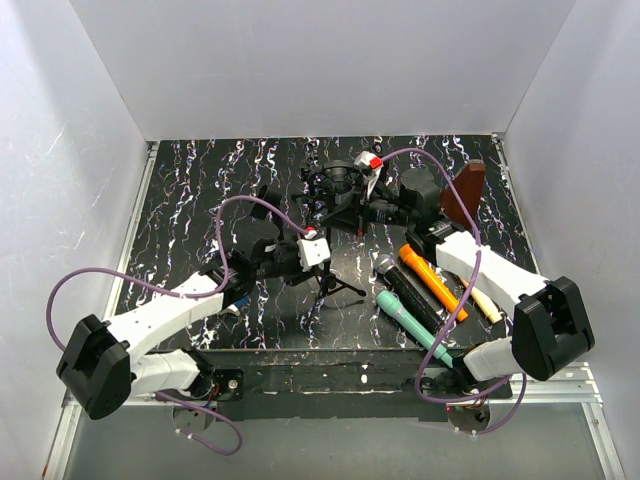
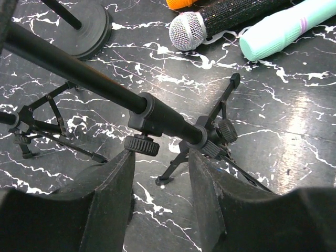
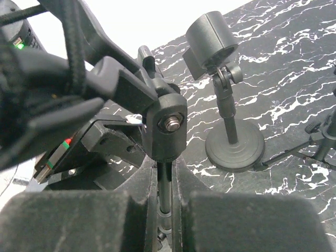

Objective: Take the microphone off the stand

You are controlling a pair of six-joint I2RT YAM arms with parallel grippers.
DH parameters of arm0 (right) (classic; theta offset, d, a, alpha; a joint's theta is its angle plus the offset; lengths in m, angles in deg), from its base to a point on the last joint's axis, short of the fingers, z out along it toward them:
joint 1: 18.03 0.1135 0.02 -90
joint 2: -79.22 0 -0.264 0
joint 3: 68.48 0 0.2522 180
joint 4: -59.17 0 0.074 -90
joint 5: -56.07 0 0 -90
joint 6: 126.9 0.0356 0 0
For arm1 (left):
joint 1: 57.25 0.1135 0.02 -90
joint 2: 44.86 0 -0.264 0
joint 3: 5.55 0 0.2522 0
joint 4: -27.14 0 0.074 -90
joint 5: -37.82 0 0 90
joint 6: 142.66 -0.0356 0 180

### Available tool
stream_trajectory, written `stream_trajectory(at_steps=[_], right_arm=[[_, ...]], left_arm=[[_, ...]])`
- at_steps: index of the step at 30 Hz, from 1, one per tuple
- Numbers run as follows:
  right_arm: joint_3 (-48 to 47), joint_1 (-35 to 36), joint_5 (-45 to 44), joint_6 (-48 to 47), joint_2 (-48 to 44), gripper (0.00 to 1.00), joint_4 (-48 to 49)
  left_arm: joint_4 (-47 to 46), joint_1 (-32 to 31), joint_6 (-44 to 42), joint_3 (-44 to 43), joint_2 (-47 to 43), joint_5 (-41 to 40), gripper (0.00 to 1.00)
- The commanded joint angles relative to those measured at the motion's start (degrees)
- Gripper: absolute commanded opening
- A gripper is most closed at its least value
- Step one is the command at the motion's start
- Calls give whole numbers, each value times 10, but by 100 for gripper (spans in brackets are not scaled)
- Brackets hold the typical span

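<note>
A black boom stand carries a shock mount at the back middle of the table. In the right wrist view the mount and its cords fill the upper left; I cannot make out a microphone in it. My right gripper is shut on the stand's thin rod just under the pivot joint; in the top view the right gripper sits beside the mount. My left gripper is open, its fingers either side of and just below the tripod stand's pole; it also shows in the top view.
Loose microphones lie front right: orange, black with a silver grille, teal, cream. A round-base desk stand with an empty clip stands nearby. Tripod legs spread under my left gripper.
</note>
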Motion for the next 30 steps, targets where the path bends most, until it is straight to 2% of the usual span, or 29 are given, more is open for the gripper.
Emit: stream_trajectory(at_steps=[1, 7, 12, 14, 22, 27, 30], right_arm=[[-7, 0, -4, 30, -22, 1, 10], [-6, 0, 5, 30, -20, 1, 10], [-1, 1, 11, 33, -18, 1, 15], [0, -1, 11, 33, -17, 1, 16], [0, -1, 21, 33, -15, 1, 14], [1, 0, 30, 31, -18, 1, 16], [4, -1, 40, 26, -24, 1, 17]], left_arm=[[-53, -2, -38, -15, 20, 16, 43], [-53, -2, -62, -30, 37, -25, 42], [-53, -1, -53, -37, 27, -32, 48], [-48, -2, -51, -43, 26, -32, 48], [-23, -2, -68, -55, 31, 39, 33], [15, -2, -57, -81, 47, 54, 12], [50, 10, -14, -96, 51, 70, 3]])
